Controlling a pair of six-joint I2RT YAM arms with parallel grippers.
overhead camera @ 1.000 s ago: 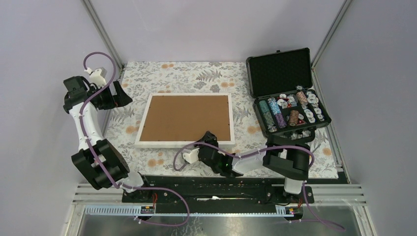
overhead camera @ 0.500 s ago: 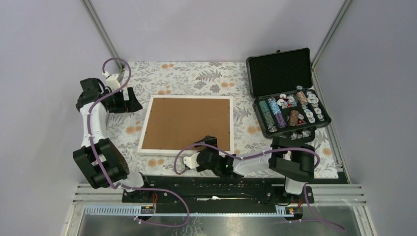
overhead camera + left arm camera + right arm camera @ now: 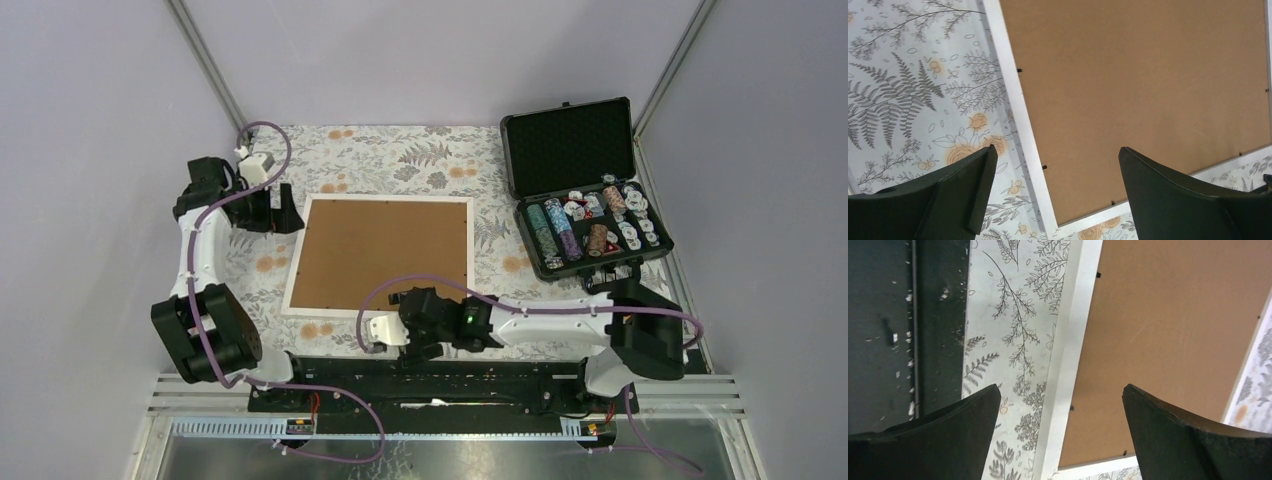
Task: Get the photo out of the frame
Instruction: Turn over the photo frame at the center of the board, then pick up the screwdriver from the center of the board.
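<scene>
The frame lies face down in the middle of the floral cloth, showing its brown back and thin white border. The photo is hidden under that back. My left gripper hovers open by the frame's far-left corner. In the left wrist view the frame fills the upper right, and the open left gripper straddles its white border. My right gripper hangs open just off the frame's near edge. In the right wrist view the open right gripper is empty above the frame.
An open black case with several stacks of poker chips stands at the back right. The floral cloth covers the table. A black rail runs along the near edge, also in the right wrist view. Grey walls close in on both sides.
My right gripper has opened and drawn back from the frame's near edge. My left arm has swung right to the frame's far-left corner. The frame has shifted slightly.
</scene>
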